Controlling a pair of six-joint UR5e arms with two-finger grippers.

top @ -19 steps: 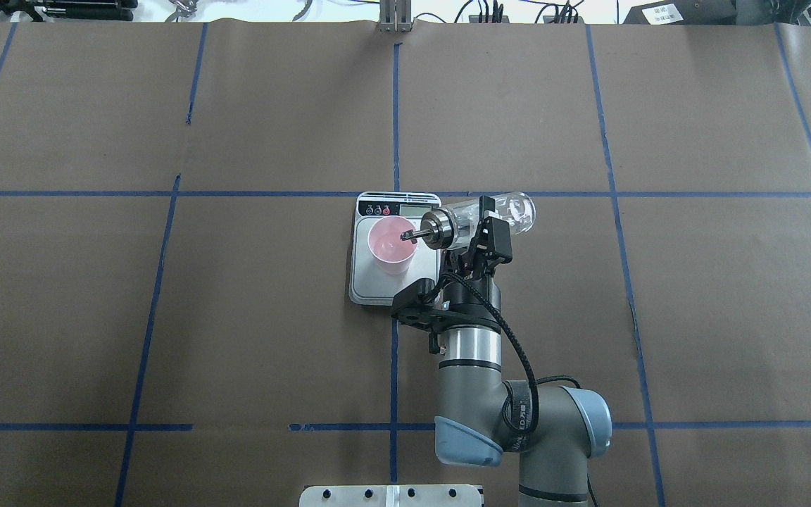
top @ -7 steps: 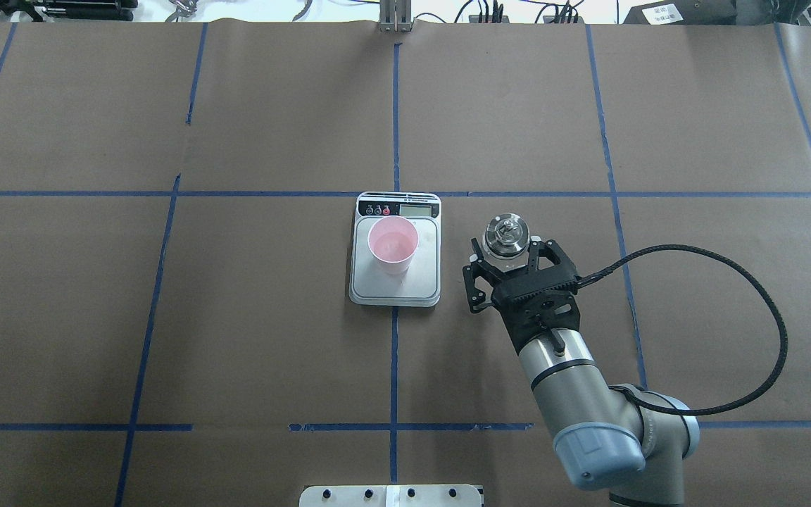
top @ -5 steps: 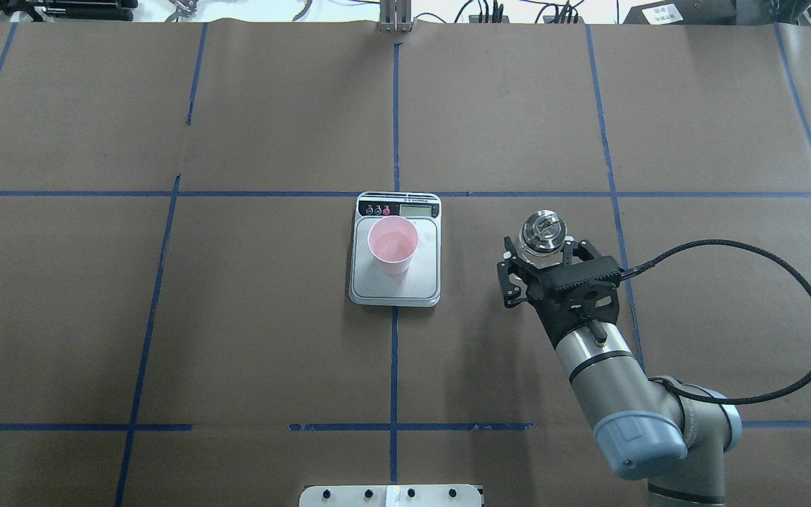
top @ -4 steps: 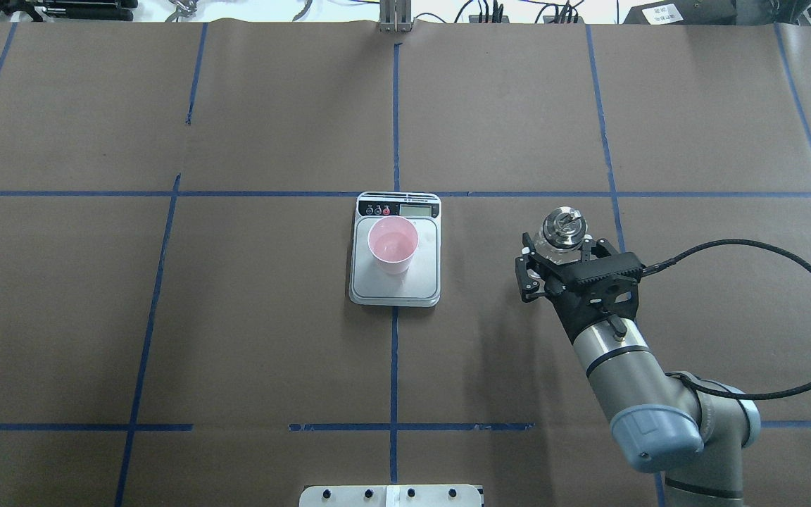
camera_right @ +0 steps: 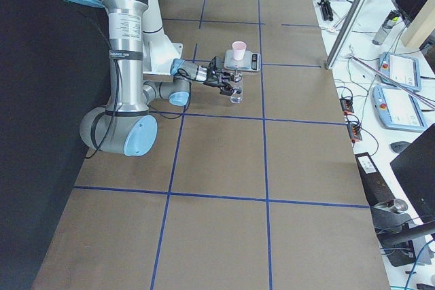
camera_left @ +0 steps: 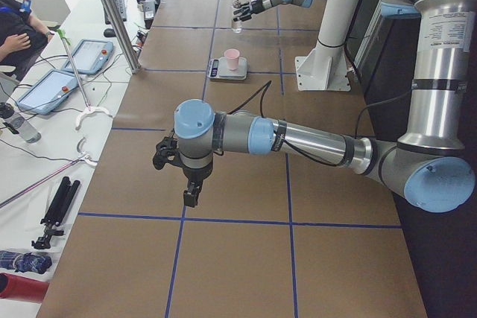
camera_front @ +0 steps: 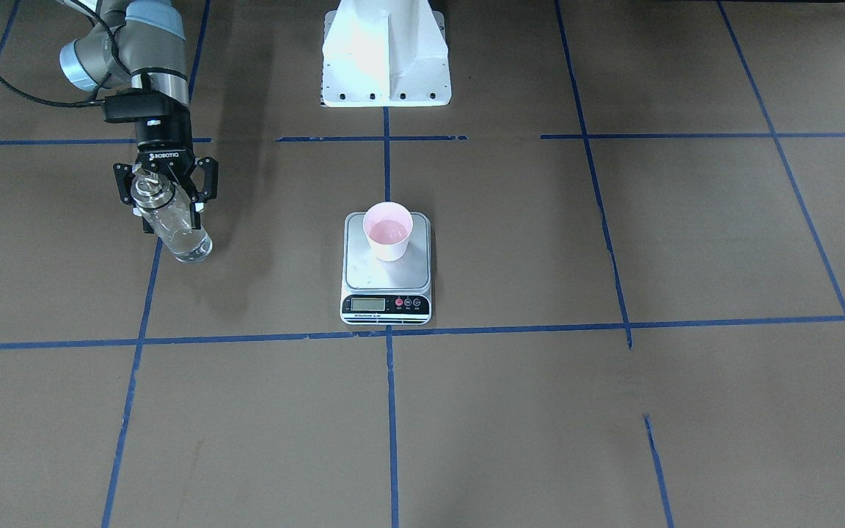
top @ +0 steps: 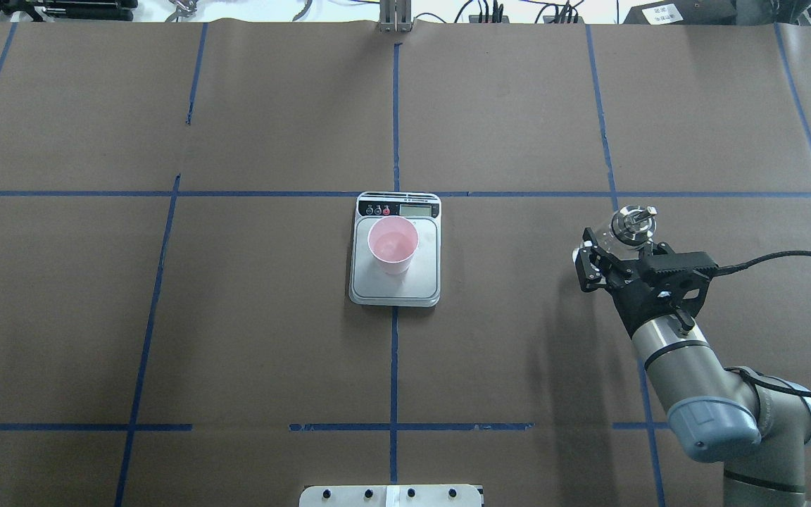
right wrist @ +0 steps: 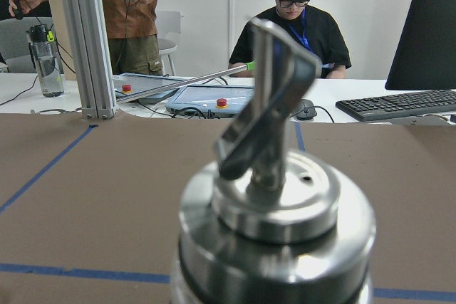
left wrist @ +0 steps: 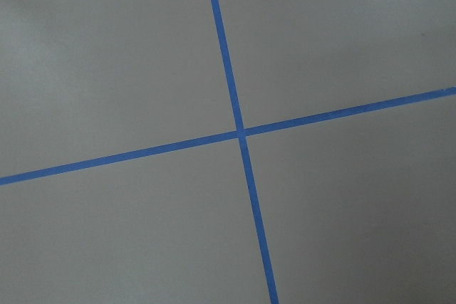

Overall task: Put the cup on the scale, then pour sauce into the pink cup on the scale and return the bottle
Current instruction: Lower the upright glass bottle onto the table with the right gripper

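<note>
Altogether one cup (camera_front: 388, 231), one scale (camera_front: 364, 275), one bottle (camera_front: 179, 231) in right hand (camera_front: 167, 204).

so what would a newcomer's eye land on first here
The pale pink cup standing on the steel scale in the middle of the table. Then the right arm, off to the robot's right, holding a clear glass bottle upright in its jaws.

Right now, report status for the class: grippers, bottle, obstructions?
Right gripper shut on glass bottle, upright. Left gripper far off, state unclear. Pink cup on scale. Nothing seen beside bottle.
</note>
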